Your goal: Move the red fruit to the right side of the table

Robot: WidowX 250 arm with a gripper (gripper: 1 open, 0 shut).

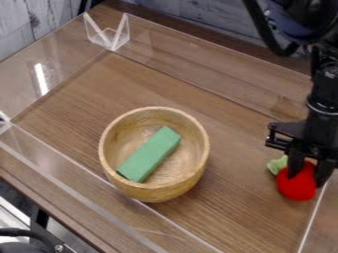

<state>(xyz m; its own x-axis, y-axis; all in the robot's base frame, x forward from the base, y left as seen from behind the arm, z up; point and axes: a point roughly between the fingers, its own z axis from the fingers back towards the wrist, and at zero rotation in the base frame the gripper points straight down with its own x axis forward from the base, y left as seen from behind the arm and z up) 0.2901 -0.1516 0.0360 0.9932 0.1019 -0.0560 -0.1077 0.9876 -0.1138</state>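
Observation:
The red fruit (298,182), small and round with a bit of green leaf at its left, sits near the right edge of the brown wood-grain table (158,89). My black gripper (301,165) points straight down onto it from above, its fingers shut on the fruit's top. Whether the fruit still rests on the tabletop or hangs just above it I cannot tell.
A round light wooden bowl (196,171) holding a green rectangular block (148,153) stands left of the gripper. Clear acrylic walls (79,193) edge the table, with one close to the right of the fruit. A clear folded stand (106,33) sits at the far left corner.

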